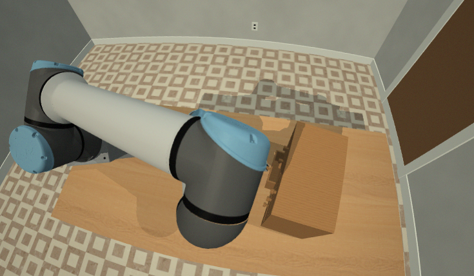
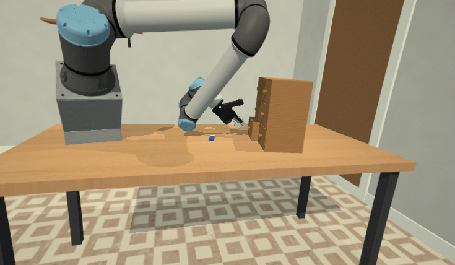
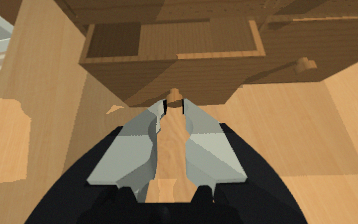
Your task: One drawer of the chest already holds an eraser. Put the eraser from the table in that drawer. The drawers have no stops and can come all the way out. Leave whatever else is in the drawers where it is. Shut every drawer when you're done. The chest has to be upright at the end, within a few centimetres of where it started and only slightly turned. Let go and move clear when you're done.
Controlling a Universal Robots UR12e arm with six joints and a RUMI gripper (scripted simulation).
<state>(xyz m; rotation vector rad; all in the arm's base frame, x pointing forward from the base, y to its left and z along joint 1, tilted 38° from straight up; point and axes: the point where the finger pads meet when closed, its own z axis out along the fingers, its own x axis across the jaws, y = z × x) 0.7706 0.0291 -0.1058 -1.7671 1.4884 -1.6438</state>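
The wooden chest (image 1: 310,178) (image 2: 288,115) stands upright on the table. One bottom drawer (image 1: 273,175) (image 2: 254,130) (image 3: 180,75) sticks partly out of it. The wrist view shows part of its inside, with a dark shadow at the left; no eraser is visible there, and its rear is hidden under the chest front. My gripper (image 2: 247,127) (image 3: 174,100) is shut on this drawer's knob (image 3: 174,95), one fingertip on each side. The blue and white eraser (image 2: 212,138) lies on the table, away from the chest, on the robot base's side.
The neighbouring bottom drawer's knob (image 3: 306,64) sticks out to the right in the wrist view, and that drawer looks closed. More knobs (image 2: 262,113) stick out of the chest front above. The arm's forearm (image 2: 218,82) slants down over the table between base and chest.
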